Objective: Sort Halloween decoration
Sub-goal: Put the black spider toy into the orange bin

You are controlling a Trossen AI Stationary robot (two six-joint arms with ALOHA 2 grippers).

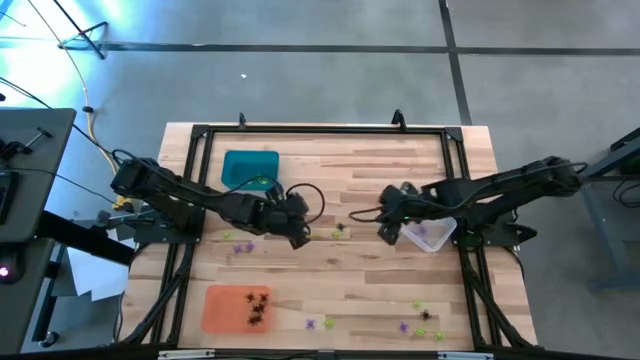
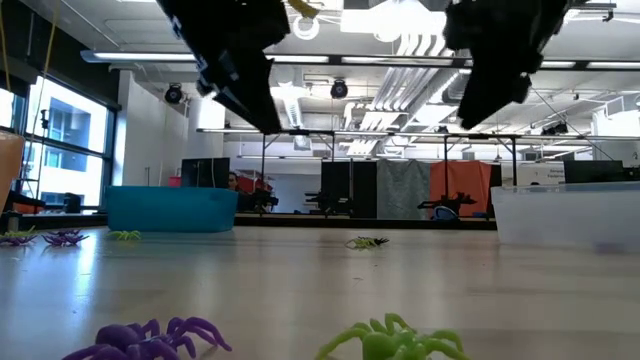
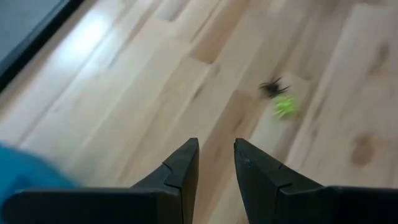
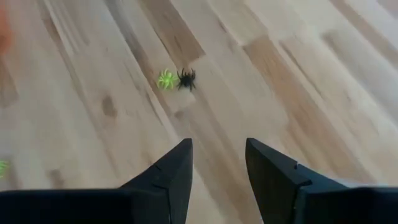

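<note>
my left gripper point(image 3: 216, 163) hovers over the bare wooden table point(image 1: 360, 290), fingers slightly parted and empty, near the teal plastic tray point(image 1: 250, 168). my right gripper point(image 4: 217, 162) hangs spread beside the clear tray point(image 1: 430, 236). between them lie a tiny black plastic spider point(image 4: 186, 78) and a yellow-green one point(image 4: 165, 79), touching.

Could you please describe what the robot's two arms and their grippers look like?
Both arms are dark, nearly black, jointed segments, with thin black cables looping beside the left gripper and the right gripper. In the wrist views each gripper ends in two matte black, angular fingers tapering to wedge tips. No markings are visible.
</note>
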